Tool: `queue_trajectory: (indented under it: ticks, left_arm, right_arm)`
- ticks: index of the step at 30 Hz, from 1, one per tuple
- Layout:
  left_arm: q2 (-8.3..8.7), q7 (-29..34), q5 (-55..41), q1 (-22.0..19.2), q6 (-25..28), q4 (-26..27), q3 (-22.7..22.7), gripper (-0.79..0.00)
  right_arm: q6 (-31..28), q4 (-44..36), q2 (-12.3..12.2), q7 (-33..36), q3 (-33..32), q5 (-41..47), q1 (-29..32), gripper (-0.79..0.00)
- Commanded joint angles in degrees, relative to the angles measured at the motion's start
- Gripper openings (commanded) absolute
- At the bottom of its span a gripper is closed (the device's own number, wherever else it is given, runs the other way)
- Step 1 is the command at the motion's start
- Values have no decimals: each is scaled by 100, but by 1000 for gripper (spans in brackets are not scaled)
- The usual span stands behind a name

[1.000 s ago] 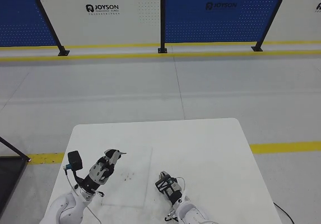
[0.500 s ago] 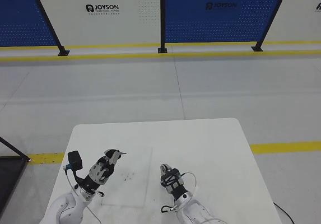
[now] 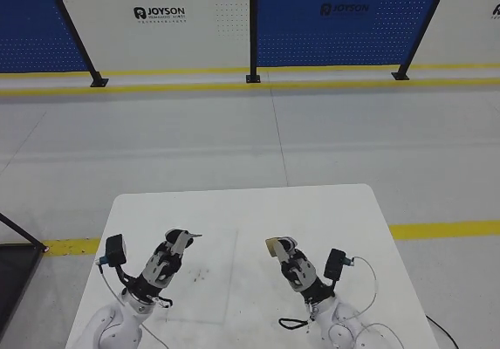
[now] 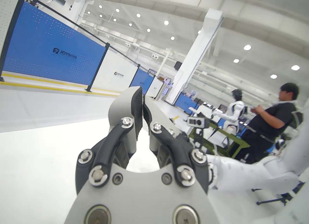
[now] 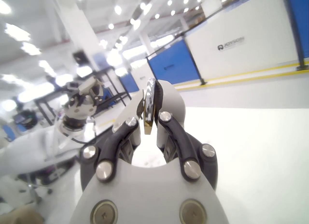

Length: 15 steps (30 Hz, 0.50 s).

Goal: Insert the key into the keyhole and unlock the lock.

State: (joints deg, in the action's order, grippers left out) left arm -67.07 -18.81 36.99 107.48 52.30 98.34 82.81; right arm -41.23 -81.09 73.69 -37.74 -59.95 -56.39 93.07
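Our left claw (image 4: 143, 105) is pressed together over the near left part of the table (image 3: 319, 209), up off the top. From above, a thin grey tip pokes out of it. We think that is the key (image 3: 194, 236), but it is too small to be sure. Our right claw (image 5: 151, 89) is up in the air over the near right part of the table. It is pinching the padlock (image 5: 147, 107) by its flat sides, so we see its thin edge, part shiny silver and part brass.

The two claws are well apart, with bare table between them. The padlock lies to the right of the key. The key's long side points toward the right side of the table, so it aims roughly at the padlock. We cannot see the keyhole.

The key is not in the lock yet. We think the claws must next meet in the middle. The keyhole must face the key tip, in one straight line with it. If the key goes in tilted, it may bump the brass beside the hole or slip in our pinch.
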Motion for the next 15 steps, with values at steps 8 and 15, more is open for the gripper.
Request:
queue_trajectory:
  ticks: [8, 15]
  left_arm:
    - [-48, 483, -1511, -276, 562, -426, -820, -785]
    - [-46, 527, -1538, -290, 541, -447, -829, -785]
  right_arm:
    - [-1325, 587, 79, -614, 177, 371, -389, -785]
    - [-1325, 587, 79, -614, 177, 371, -389, -785]
